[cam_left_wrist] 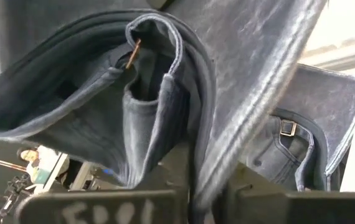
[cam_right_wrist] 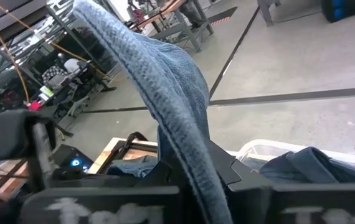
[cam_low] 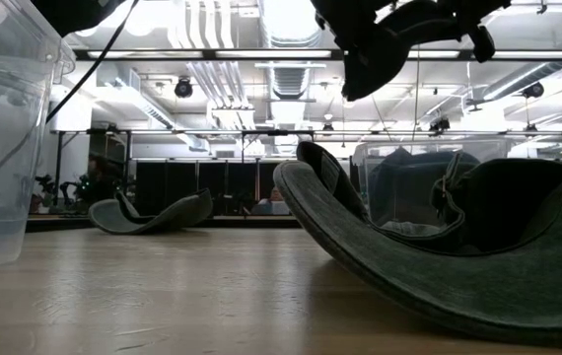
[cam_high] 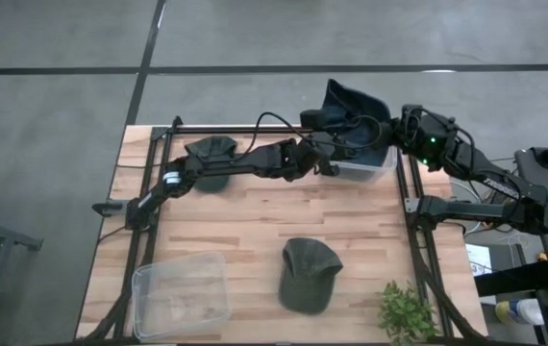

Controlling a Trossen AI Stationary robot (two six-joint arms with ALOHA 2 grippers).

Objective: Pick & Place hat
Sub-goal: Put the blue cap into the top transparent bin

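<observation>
Both dark robot arms meet over the clear plastic bin (cam_high: 375,165) at the far right of the wooden surface (cam_high: 255,216), where a blue denim cap (cam_high: 351,104) hangs between them. The right gripper (cam_right_wrist: 193,180) is clenched on the cap's brim; the left gripper (cam_left_wrist: 208,199) pinches a fold of its cloth. Two dark green caps lie on the surface, one near (cam_high: 308,274), one far left (cam_high: 210,154), beside an empty clear container (cam_high: 180,293) and a small green plant (cam_high: 407,312).

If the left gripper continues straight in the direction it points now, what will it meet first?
Most likely the blue hat: the left gripper points right into its folded denim, which fills the left wrist view, with the right gripper holding its far side.
</observation>
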